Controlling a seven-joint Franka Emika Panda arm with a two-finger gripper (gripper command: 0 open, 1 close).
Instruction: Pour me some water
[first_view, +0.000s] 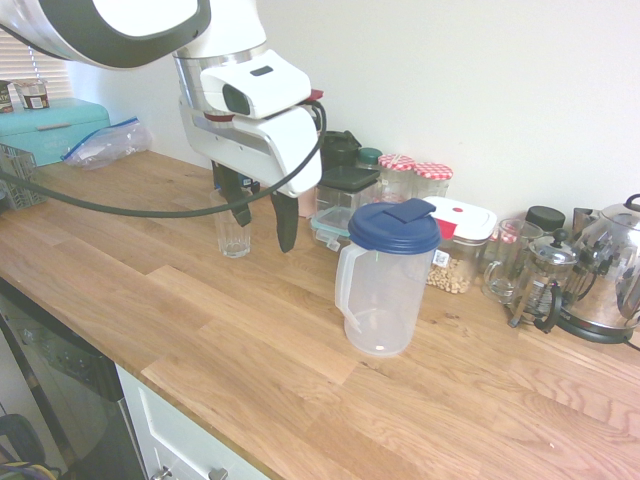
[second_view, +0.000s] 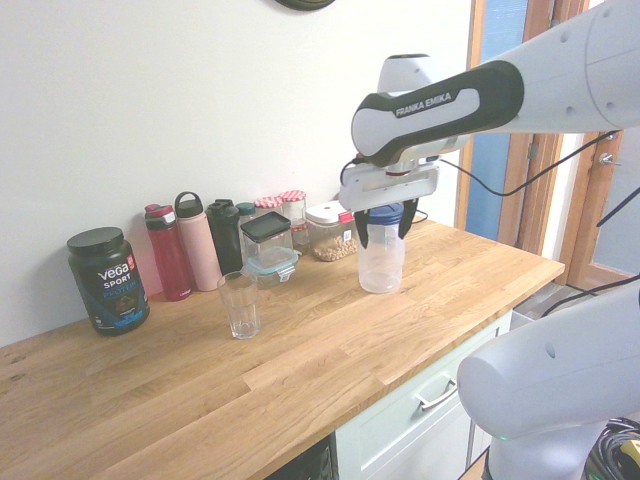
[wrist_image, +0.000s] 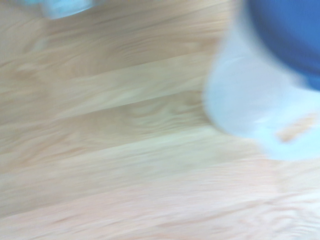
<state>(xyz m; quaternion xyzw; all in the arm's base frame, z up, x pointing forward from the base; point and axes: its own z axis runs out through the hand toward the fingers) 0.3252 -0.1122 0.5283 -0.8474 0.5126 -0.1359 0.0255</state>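
First exterior view: the 2 fingers (first_view: 262, 228) stand wide and empty; the blue-lidded plastic pitcher (first_view: 385, 290) is near them, upright on the counter (first_view: 250, 345). It probably handles smooth, slightly flexible; its side handle (first_view: 346, 285) suits gripping.
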